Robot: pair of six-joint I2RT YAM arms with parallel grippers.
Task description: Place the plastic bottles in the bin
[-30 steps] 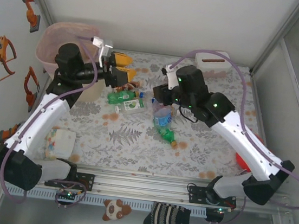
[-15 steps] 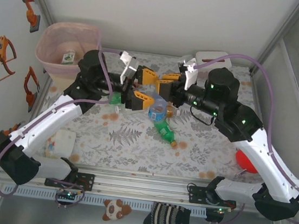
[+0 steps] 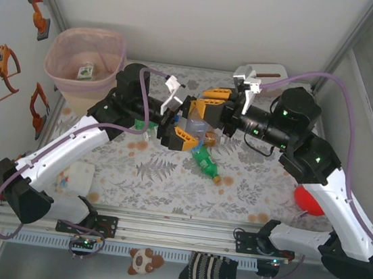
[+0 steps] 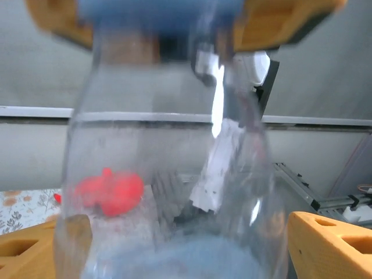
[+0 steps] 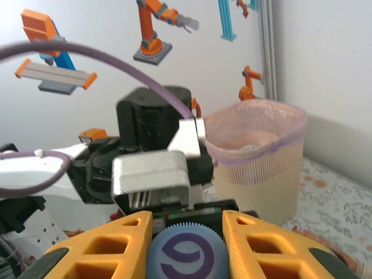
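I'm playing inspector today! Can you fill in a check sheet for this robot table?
Surface: leaf-patterned table cover, bottles lying on it.
Job's things: pink bin holds one green-labelled bottle; clear bottle held up between the arms; green bottle lies on the table.
Clutter: white lidded box, red object, plush toy, striped sock.
Grippers: right gripper shut on the clear bottle's blue cap; left gripper straddles its body, grip unclear.
Cables: purple cables arch over both arms.
Surroundings: robot-arm stickers on the left wall.
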